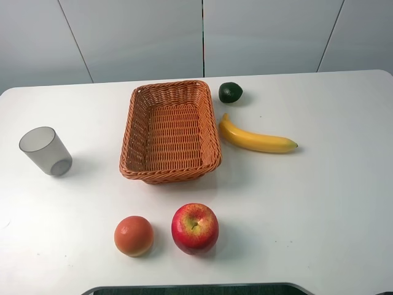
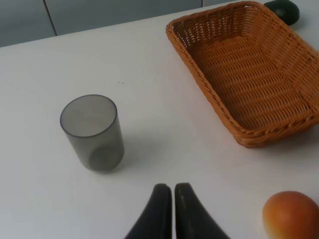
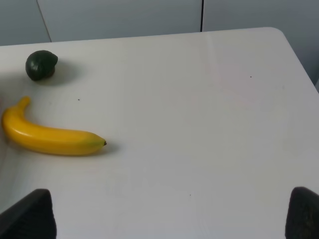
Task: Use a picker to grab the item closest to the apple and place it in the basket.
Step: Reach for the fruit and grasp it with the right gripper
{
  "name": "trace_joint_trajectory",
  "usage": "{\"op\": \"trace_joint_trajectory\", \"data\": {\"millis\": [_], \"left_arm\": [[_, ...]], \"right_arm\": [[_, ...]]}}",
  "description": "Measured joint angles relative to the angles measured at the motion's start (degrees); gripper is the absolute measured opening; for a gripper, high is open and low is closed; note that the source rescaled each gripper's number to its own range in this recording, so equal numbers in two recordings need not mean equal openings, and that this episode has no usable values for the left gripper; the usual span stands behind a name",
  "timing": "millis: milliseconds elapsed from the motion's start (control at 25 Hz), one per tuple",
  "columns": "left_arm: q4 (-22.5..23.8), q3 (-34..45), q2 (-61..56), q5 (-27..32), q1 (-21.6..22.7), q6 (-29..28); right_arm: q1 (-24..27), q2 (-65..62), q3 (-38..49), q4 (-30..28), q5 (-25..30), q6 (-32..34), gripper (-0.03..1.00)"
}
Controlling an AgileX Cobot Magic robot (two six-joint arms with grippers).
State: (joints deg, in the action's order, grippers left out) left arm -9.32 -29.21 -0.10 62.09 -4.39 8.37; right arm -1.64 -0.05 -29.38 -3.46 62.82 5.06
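Orange (image 1: pixel 133 235) just beside apple (image 1: pixel 194 228), basket (image 1: pixel 172 176) beyond; left end effector (image 2: pixel 172 188) together, right end effector (image 3: pixel 169 199) apart.

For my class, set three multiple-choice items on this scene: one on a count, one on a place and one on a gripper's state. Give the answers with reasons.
1. How many things lie in the basket?
A. none
B. one
C. two

2. Where is the orange?
A. in the basket
B. beside the apple, to its left in the high view
C. behind the basket

3. The left gripper is:
A. wide open
B. shut, holding nothing
C. shut on the orange

Answers:
1 A: only bare weave shows inside.
2 B: the two fruits sit side by side in front of the basket.
3 B: in the left wrist view its jaws meet with nothing between them.
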Motion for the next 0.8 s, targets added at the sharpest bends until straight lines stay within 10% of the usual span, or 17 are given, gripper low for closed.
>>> {"op": "trace_joint_trajectory", "data": {"millis": [800], "left_arm": [[0.00,0.00,0.00,0.00,0.00,0.00]], "right_arm": [[0.00,0.00,0.00,3.04,0.00,-6.81,1.00]]}}
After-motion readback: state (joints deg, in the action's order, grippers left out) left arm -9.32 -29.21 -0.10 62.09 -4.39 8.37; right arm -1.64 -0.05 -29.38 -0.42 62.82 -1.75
